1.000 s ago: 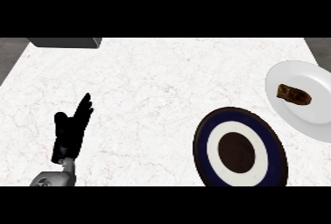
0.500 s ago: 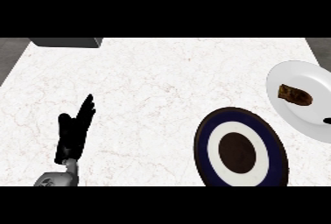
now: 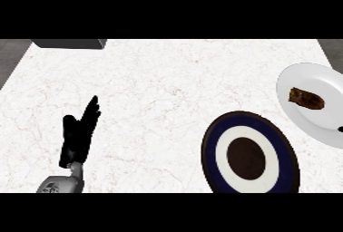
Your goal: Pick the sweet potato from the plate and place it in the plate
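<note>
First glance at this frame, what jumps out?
The dark-blue, white-ringed plate with its dark centre, low right on the marble counter. Then the brown sweet potato on the white plate at the right edge. The black left hand rests open at lower left.

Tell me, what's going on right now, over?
Left hand open, resting low left. Right hand barely showing. Sweet potato on white plate. Striped plate bare. Nothing between them.

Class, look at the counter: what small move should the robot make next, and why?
Probably bring the right hand, barely showing at the right edge, over the sweet potato. It lies untouched on the white plate; the blue-ringed plate holds nothing, and the left hand rests open.
</note>
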`<state>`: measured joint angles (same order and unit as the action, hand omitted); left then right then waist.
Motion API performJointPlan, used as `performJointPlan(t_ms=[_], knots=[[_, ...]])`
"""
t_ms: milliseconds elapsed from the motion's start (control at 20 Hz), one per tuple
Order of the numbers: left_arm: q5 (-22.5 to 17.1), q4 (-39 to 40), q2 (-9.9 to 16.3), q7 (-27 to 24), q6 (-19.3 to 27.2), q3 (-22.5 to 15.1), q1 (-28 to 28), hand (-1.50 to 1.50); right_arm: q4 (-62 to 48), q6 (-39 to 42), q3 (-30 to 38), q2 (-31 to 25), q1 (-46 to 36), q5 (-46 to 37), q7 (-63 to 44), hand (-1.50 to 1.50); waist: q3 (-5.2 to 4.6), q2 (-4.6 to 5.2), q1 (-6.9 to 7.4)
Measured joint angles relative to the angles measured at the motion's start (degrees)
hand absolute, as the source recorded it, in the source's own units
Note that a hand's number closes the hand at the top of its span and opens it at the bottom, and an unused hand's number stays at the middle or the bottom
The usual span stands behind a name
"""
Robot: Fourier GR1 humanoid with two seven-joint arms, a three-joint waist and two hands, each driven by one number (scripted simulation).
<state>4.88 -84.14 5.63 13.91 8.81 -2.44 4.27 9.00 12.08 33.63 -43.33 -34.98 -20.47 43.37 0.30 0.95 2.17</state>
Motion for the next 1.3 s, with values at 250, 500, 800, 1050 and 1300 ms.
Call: performJointPlan(t_ms=[250, 500, 800, 1050, 1300], knots=[[0.12, 0.4, 0.05, -1.29, -0.45, -0.06, -0.66, 0.0, -0.58, -0.12, 0.27, -1.6, 0.93, 0.14, 0.08, -1.5, 0.05, 0.12, 0.21], [-0.82, 1.12, 0.69, -2.13, -1.51, 0.97, -0.45, 0.0, -0.96, -0.24, 1.03, -3.33, 2.27, 0.79, 0.3, -1.5, 0.07, 0.13, 0.16], [-0.66, 0.14, 0.34, -1.95, -1.36, 0.67, -1.2, 0.0, -1.4, -0.03, 2.35, -4.9, 3.91, 1.97, 0.99, -1.5, 0.15, 0.16, 0.34], [-0.51, 0.69, 0.12, -1.78, -1.29, 0.67, -0.77, 0.0, -1.63, -1.06, 3.65, -5.52, 5.26, 3.12, 1.61, -1.5, 0.19, 0.24, 0.31], [-0.13, 0.7, -0.11, -0.6, -0.82, 0.66, 0.58, 0.0, -1.81, -2.99, 4.73, -6.04, 6.27, 4.0, 1.16, -1.5, 0.24, 0.27, 0.27]])
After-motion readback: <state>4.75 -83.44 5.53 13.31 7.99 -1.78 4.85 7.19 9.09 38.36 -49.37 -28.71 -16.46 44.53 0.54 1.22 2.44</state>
